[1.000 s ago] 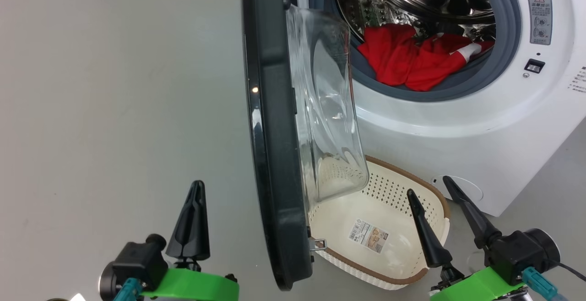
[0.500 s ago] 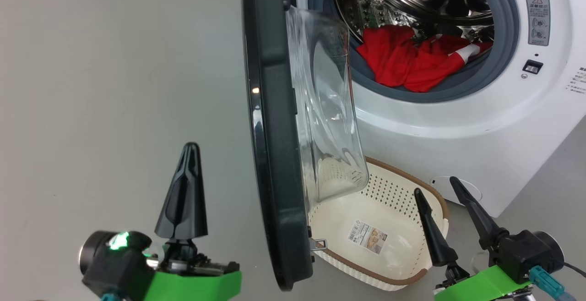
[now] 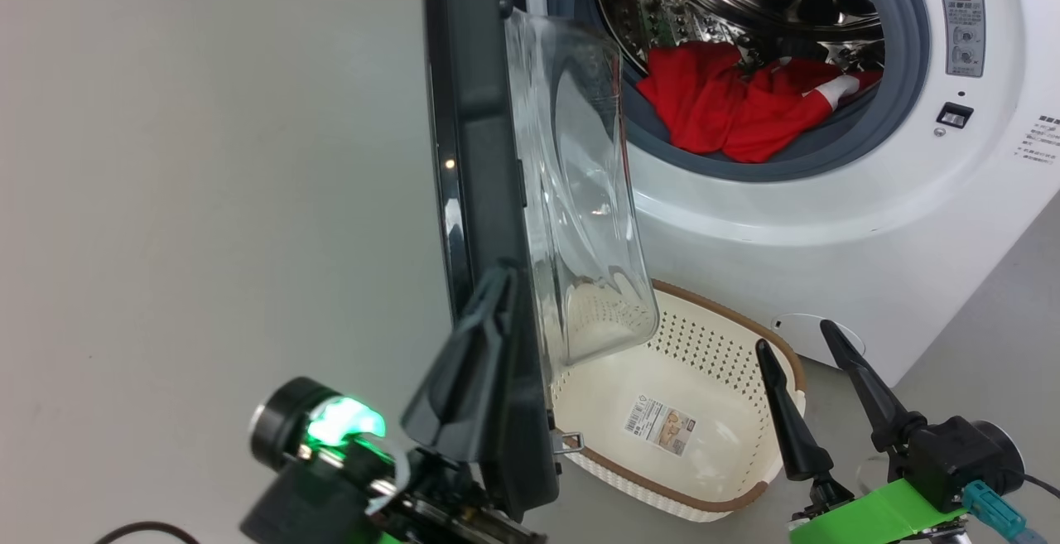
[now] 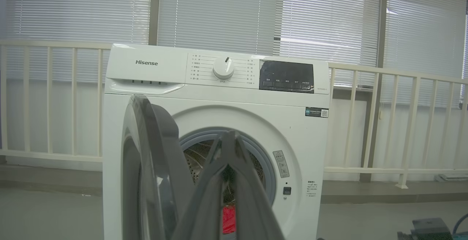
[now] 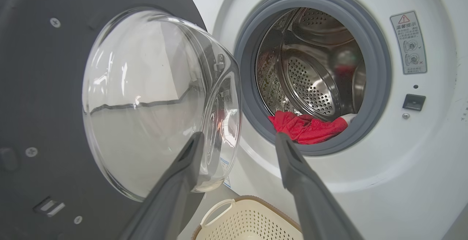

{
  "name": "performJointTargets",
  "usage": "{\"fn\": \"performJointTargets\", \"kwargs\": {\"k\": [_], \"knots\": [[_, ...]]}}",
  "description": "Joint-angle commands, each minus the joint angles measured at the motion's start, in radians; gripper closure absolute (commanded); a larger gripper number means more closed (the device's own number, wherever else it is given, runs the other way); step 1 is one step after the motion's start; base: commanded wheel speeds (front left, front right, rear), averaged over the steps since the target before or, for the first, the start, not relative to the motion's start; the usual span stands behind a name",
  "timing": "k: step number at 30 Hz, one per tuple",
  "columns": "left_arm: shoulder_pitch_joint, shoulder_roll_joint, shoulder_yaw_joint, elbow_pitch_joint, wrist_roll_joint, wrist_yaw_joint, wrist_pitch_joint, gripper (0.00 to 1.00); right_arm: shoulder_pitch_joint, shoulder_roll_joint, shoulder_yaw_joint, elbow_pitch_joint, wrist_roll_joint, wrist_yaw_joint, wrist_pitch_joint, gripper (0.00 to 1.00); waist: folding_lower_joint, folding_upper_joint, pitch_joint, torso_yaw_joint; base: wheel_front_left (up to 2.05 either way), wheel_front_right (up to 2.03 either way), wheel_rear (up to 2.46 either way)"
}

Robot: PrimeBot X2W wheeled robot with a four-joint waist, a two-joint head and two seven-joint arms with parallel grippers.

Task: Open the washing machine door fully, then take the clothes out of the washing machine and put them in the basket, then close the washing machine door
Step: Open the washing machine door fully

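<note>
our left pincer (image 3: 494,283), closed tight, is moving in the air in front of the washing machine door (image 3: 472,155); our right pincer (image 3: 795,337) is spread wide, empty, beside the basket (image 3: 696,337).

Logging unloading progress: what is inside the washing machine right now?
Red clothes lie bunched at the front of the washing machine drum, spilling onto the grey seal, one white cuff showing. Anything beneath the pile is covered.

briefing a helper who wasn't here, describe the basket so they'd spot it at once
Find the big white washing machine with its round door swung open. On the floor just before it, partly under that door, sits the basket: cream perforated plastic with a brown rim and a paper sticker on its bottom.
</note>
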Motion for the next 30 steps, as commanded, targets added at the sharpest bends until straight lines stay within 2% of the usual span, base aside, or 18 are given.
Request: {"fn": "performJointTargets", "kwargs": {"k": [1, 8, 12, 17, 21, 30], "knots": [[-0.033, 0.006, 0.01, -0.034, -0.007, -0.01, 0.015, 1.0, -0.013, 0.001, 0.017, -0.022, 0.012, 0.006, -0.009, 0.0, 0.0, 0.0, 0.0, -0.002, 0.0, 0.0, 0.0], [-0.023, 0.003, -0.072, -0.024, -0.041, -0.03, 0.094, 1.0, -0.015, 0.001, 0.016, -0.018, 0.017, 0.006, -0.009, 0.0, 0.0, 0.0, 0.002, -0.005, 0.0, 0.0, 0.0], [-0.006, 0.002, -0.115, 0.009, -0.1, -0.054, 0.161, 1.0, -0.016, 0.001, 0.018, -0.016, 0.021, 0.006, -0.01, 0.0, 0.0, 0.0, 0.001, -0.004, 0.0, 0.0, 0.0], [0.014, 0.001, -0.138, 0.066, -0.166, -0.063, 0.225, 1.0, -0.016, 0.001, 0.02, -0.013, 0.028, 0.006, -0.011, 0.0, 0.0, 0.0, -0.003, -0.005, 0.0, 0.0, 0.0], [0.023, 0.005, -0.139, 0.138, -0.185, -0.053, 0.265, 1.0, -0.016, 0.001, 0.026, -0.011, 0.034, 0.006, -0.013, 0.0, 0.0, 0.0, -0.004, -0.009, 0.0, 0.0, 0.0], [0.017, 0.014, -0.105, 0.236, -0.154, 0.009, 0.249, 1.0, -0.014, 0.001, 0.027, -0.011, 0.037, 0.006, -0.014, 0.0, 0.0, 0.0, -0.001, -0.014, 0.0, 0.0, 0.0]]}}
